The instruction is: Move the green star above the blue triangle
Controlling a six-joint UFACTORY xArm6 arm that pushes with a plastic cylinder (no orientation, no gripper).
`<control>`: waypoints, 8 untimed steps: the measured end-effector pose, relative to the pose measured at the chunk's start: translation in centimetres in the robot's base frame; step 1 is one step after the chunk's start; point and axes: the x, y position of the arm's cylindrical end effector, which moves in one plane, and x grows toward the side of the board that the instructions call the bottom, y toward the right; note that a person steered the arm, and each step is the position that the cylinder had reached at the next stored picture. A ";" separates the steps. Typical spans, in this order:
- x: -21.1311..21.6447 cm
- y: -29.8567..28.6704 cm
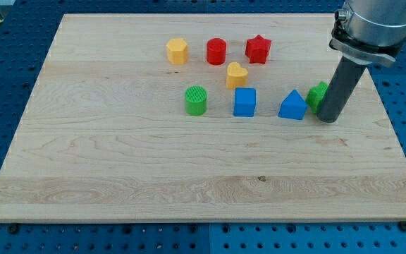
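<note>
The green star (317, 94) lies at the view's right on the wooden board (118, 169), partly hidden behind my rod. The blue triangle (292, 106) sits just to the star's left, close to it or touching. My tip (328, 118) rests on the board right against the star's right side, a little below it and to the right of the triangle.
A blue cube (244, 101) and a green cylinder (196, 100) lie left of the triangle. Above them are a yellow heart (236, 74), a red star (258, 49), a red cylinder (216, 51) and a yellow hexagon (177, 51). The board's right edge is near my tip.
</note>
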 end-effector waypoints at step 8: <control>-6.1 6.4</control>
